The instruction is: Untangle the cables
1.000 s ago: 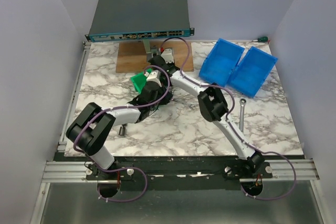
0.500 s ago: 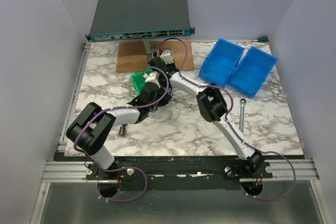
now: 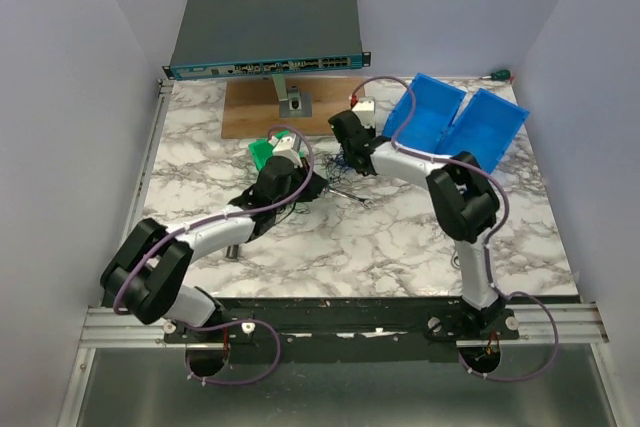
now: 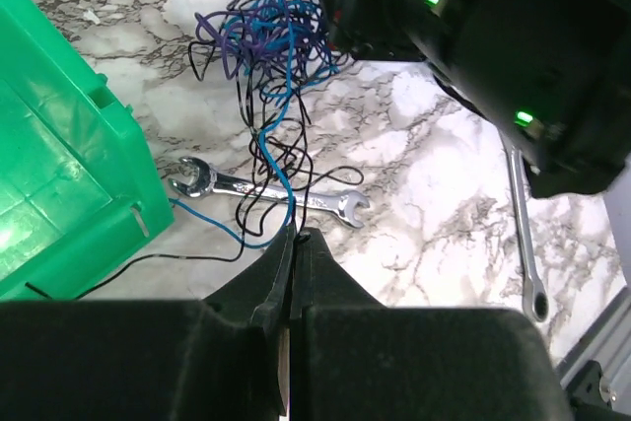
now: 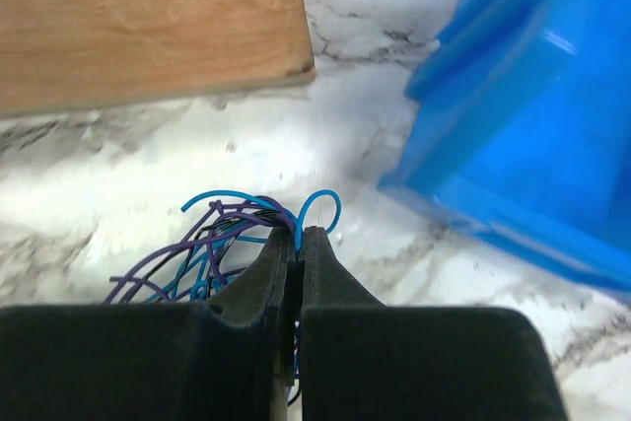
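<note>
two arms lean in over the surface (image 3: 400, 237), wrists tipped toward each other, apparently so the cables (image 4: 266, 46) can be drawn apart from opposite ends. left fingers (image 4: 320, 268) are clamped on blue and black strands; right fingers (image 5: 320, 263) pinch a blue loop. the tangle is strung between them, above a wrench (image 4: 266, 189).

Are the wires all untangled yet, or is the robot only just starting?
Nothing looks finished yet: the cables are one knotted bunch of blue, purple and black loops. In hand: the left gripper has its fingers shut on strands that trail from the bunch across a wrench, and the right gripper pinches a blue loop. Left to do: pull each strand free and lay them apart.
</note>
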You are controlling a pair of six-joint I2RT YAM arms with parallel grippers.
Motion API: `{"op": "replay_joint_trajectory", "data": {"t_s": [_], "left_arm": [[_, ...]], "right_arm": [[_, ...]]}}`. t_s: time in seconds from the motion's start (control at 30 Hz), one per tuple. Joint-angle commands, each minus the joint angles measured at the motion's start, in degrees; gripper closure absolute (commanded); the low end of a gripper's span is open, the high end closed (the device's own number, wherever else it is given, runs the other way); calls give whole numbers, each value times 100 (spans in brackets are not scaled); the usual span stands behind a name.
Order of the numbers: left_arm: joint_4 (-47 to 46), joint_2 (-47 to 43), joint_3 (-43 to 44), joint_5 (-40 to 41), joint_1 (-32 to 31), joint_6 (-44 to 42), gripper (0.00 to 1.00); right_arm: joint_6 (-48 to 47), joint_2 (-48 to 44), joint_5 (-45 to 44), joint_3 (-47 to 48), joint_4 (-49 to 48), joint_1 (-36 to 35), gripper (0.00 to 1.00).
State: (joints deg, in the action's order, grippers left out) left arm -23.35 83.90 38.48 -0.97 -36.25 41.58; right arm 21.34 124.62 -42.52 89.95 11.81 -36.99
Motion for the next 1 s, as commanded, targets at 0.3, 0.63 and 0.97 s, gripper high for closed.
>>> {"op": "replay_joint_trajectory", "data": {"t_s": [0.3,0.63,0.97], "left_arm": [[1408,-1807,-905,-71,190,-103,100],[2121,-3370,-1737,-187,1189,-236,100],[3661,-5415,-2028,1273,1427,40,100]], "right_arm": [[670,-2130,1018,-2072,-709,366,99],[619,-2410,2262,-1926,-868,764,99],[1116,-3677,1276,-2648,-737,949,99]]}}
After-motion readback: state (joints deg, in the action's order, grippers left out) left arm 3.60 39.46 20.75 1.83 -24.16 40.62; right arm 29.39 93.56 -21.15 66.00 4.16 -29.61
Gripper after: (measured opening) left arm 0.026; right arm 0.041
